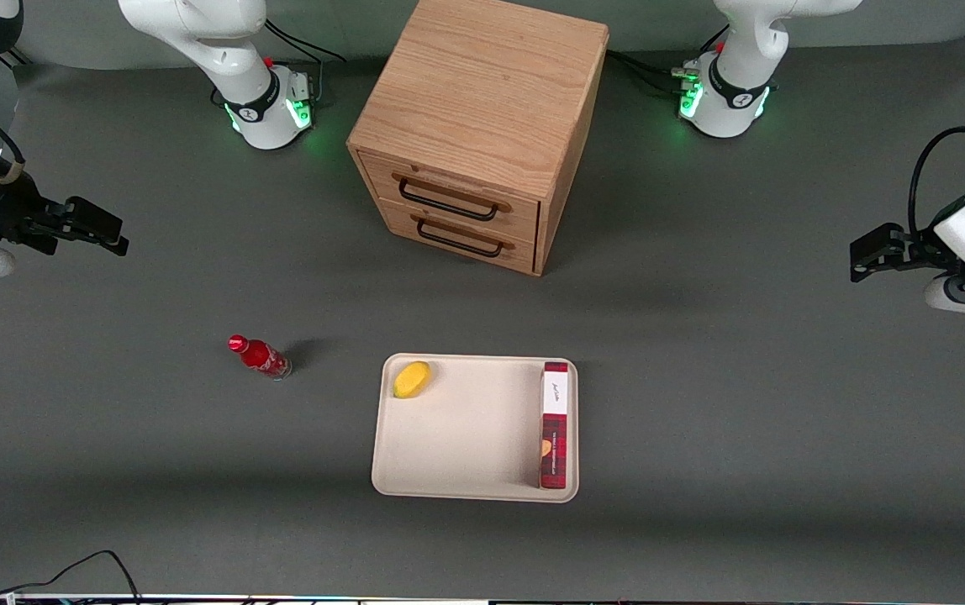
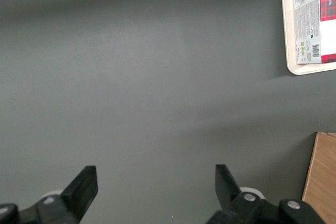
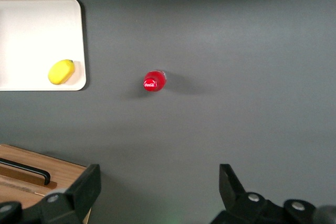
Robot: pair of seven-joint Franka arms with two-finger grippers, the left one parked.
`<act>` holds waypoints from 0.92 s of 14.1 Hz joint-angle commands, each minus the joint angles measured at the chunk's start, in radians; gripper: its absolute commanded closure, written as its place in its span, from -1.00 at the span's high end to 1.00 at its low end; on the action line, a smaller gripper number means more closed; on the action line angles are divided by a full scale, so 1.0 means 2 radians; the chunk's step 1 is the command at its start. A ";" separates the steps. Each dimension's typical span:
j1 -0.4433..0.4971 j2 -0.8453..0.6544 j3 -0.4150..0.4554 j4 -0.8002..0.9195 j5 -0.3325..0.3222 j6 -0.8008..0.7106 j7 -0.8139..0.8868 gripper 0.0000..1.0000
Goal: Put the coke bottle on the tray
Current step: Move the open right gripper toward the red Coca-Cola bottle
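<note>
Nearest the front camera lies the tray (image 1: 466, 437), carrying a lemon (image 1: 412, 379) and a red plaid box (image 1: 556, 425). Beside it, toward the working arm's end, the coke bottle (image 1: 260, 356) stands upright on the grey surface (image 1: 155, 470). High above, well apart from it, hangs the tool (image 1: 100, 228).

From the right wrist camera, the tool's fingers (image 3: 84, 190) are spread wide and empty. I think a slim bottle may tip if one finger touches it first.

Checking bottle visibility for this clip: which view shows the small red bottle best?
The front view: the small red coke bottle stands upright on the grey table, beside the cream tray, its side visible. The right wrist view, above the open gripper, shows it mostly from its cap end. The left wrist view misses it.
</note>
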 commanded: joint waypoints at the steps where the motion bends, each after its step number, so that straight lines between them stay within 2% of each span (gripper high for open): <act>1: 0.003 0.006 -0.005 0.021 0.012 -0.015 0.010 1.00; 10: 0.004 0.014 -0.009 0.009 0.010 -0.018 0.013 1.00; 13: 0.005 0.014 -0.006 -0.035 0.011 0.037 0.013 1.00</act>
